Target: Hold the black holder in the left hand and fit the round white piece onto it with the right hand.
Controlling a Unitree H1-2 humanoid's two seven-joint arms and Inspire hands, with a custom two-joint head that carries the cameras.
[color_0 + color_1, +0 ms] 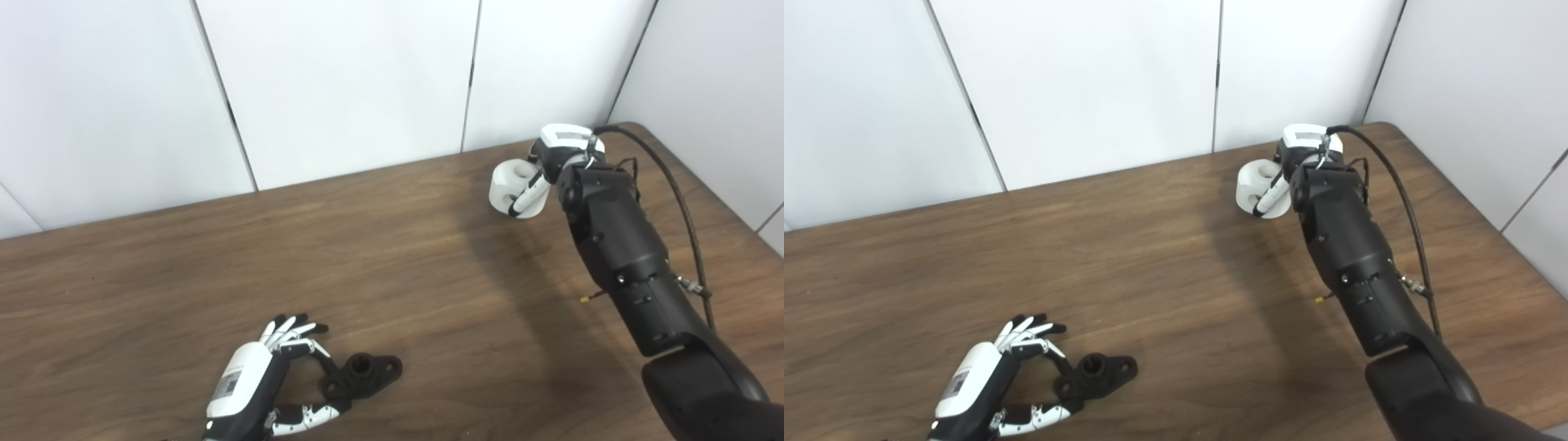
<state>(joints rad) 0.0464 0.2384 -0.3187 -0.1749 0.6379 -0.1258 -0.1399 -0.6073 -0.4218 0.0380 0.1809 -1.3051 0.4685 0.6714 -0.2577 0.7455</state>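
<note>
Left eye view is showing the left hand [257,380] lying low on the table [392,263], fingers spread around the near end of the black holder [362,375], not clenched. The right hand [554,160] is grasping the round white piece [511,184] far off.

I count one black holder [362,373], one round white piece [513,187], two hands, and one desk [392,257].
</note>
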